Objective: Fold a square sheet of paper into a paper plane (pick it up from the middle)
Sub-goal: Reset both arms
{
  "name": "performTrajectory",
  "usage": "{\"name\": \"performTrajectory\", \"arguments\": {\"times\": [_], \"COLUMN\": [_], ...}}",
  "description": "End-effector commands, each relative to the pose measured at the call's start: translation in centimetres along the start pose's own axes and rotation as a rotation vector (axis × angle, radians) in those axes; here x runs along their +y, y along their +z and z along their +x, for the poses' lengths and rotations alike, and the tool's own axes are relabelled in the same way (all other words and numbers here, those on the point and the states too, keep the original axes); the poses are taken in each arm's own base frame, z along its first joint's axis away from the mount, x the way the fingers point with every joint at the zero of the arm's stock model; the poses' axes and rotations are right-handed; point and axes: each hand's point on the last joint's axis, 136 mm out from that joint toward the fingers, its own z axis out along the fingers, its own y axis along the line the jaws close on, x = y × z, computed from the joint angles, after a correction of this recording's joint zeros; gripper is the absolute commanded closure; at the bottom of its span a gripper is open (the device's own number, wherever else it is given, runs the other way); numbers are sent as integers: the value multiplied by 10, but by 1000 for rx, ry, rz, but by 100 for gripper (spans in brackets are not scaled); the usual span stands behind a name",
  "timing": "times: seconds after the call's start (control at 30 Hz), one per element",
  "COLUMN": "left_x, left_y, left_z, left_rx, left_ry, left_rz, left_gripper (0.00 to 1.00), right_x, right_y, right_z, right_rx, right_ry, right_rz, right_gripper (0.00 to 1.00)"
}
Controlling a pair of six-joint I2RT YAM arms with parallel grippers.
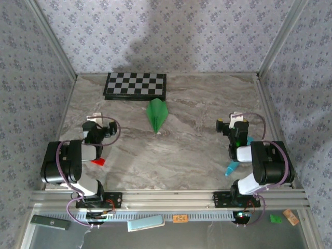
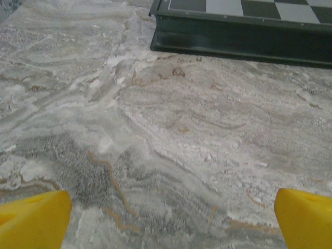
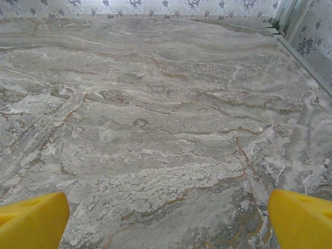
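On the left, the left gripper (image 2: 169, 218) sits low over the grey marble table (image 1: 197, 150). Its two yellow fingers (image 2: 33, 220) are spread far apart, and there is only bare table between them. A small red block (image 1: 98, 162) lies on the table close to the left arm, on the near side.

At the back of the table lies the flat black-and-white checkerboard (image 1: 136, 85). In the left wrist view, its dark edge is at the top right.

The bright green paper plane (image 1: 157, 115) lies flat on the table near the middle, just in front of the right end of the checkerboard. Its long side runs from the back of the table to the front. Its thin, sharp tip points to the front, toward the arms. No gripper touches it.

On the right, the right gripper (image 3: 166, 219) is also spread wide, with only marble between its fingers. A teal marker (image 1: 232, 167) lies by the right arm.
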Motion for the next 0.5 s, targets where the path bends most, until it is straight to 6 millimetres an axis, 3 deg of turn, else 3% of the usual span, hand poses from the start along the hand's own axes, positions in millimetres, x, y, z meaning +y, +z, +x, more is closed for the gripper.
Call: {"name": "performTrajectory", "arguments": {"times": [0.0, 0.47], "left_x": [-3, -6], "left_y": [8, 8], "left_z": [-23, -24], "left_rx": [-37, -38], "left_ry": [38, 56], "left_rz": [-17, -28], "left_gripper": [0, 0], "right_x": [-8, -10], "right_y": [10, 10], "right_z": [-6, -7], "right_rx": [23, 20], "right_ry": [14, 16], "right_rz": [39, 41], "right_gripper": [0, 0]}}
